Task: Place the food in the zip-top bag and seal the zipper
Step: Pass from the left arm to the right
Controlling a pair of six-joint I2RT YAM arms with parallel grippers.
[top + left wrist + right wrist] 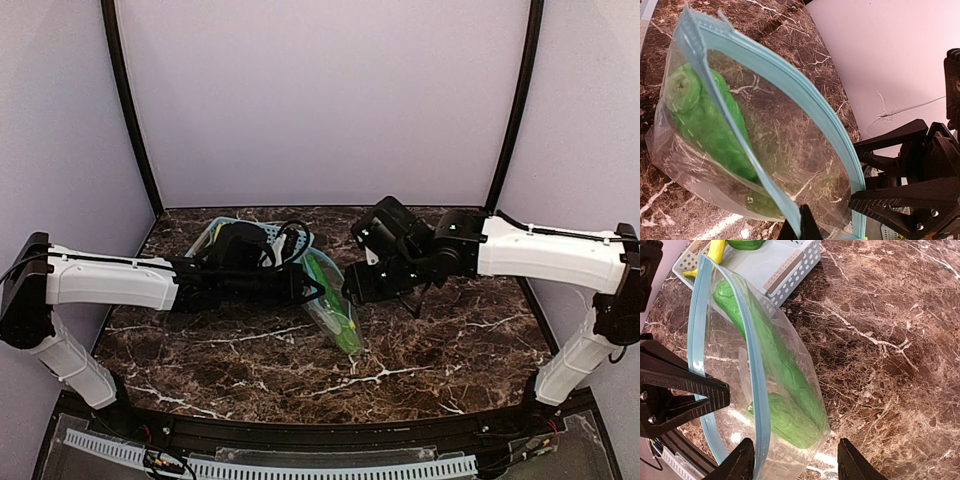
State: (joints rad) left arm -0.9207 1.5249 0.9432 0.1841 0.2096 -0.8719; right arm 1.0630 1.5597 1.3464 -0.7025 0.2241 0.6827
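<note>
We found the job at the loading step. The bag [790, 140] hung tilted from the left end effector between the two arms, just in front of the basket [790, 265]. Its mouth gaped and its zipper [790, 75] was unsealed. The left end effector [799, 227] was pressed together on the bag, pinching one lip at the zipper strip and holding the mouth up. The right end effector [797, 460] stood spread, its fingers either side of the lip of the bag's mouth, gripping nothing that we could see.

Green cucumbers [785, 385], two as far as we could tell, already lay inside the bag. The banana [715, 252] and the pepper [745, 244] lay in the basket, not yet packed.

We judged the task roughly half done. The next move would call for the right arm to grip the lip of the bag's mouth. The left pinch would need to keep the mouth wide enough to take the bulkier pepper. Only then could the strip be pressed shut along its length.
</note>
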